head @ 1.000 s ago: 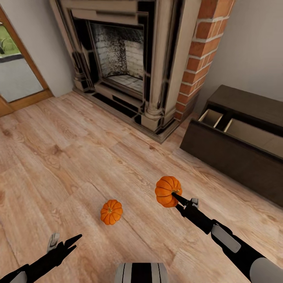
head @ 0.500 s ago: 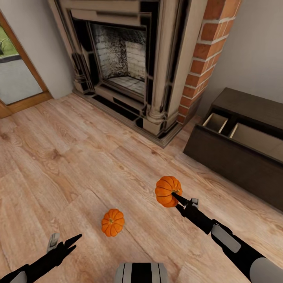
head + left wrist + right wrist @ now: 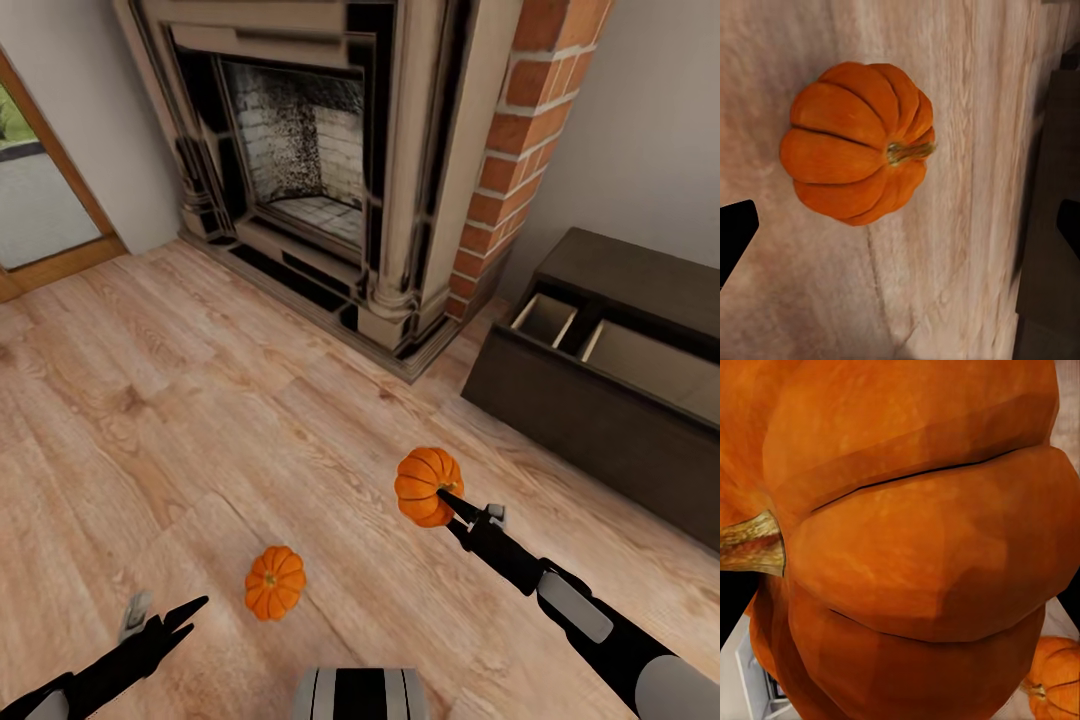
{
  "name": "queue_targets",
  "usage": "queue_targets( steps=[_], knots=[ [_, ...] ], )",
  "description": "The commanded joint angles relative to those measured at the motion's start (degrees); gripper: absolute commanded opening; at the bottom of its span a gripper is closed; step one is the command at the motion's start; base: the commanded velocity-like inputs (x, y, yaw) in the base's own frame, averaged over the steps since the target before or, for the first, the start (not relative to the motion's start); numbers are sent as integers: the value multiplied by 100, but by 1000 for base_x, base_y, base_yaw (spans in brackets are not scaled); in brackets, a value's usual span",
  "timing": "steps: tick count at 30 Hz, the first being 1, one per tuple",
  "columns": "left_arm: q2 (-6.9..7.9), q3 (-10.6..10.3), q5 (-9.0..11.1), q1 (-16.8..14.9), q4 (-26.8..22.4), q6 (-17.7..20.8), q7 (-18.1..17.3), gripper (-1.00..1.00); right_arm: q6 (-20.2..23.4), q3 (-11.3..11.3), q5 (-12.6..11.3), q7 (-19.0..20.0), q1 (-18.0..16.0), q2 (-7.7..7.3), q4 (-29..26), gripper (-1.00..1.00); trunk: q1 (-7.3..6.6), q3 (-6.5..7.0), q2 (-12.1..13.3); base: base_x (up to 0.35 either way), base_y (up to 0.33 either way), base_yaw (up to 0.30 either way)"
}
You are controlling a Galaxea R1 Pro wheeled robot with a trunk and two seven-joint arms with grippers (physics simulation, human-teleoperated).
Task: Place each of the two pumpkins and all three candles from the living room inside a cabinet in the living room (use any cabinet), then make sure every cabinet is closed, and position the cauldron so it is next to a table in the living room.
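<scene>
My right gripper is shut on an orange ribbed pumpkin, held above the wooden floor; its skin and stem crowd the right wrist view. A second pumpkin lies on the floor in front of me, and the left wrist view shows that pumpkin from above, between the dark fingertips. My left gripper hovers open at the lower left, apart from it. The dark-brown cabinet stands at the right with a drawer pulled out.
A stone fireplace with a brick column fills the far wall. A glazed door is at the far left. Open wooden floor lies between me and the fireplace.
The whole view has shifted, so the camera moved: the floor pumpkin now sits lower and further left in the picture. Both arms keep their pose, the right still holding its pumpkin.
</scene>
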Motion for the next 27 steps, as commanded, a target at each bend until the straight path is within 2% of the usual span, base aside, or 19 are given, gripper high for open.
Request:
queue_targets(
  steps=[1,18,27],
  knots=[
    [4,-33,60,-3,9,57,-12,100,46,25,-63,7,-6,-5,0,-100,1,-4,-2,171,-27,0],
    [-2,-11,74,-5,167,50,5,100,46,18,-62,-1,-6,-5,0,-100,1,-4,-2,20,-43,0],
    [-13,-5,83,-5,189,-82,76,100,46,28,-62,-16,-6,-5,0,-100,1,-4,-2,0,-2,0]
  ],
)
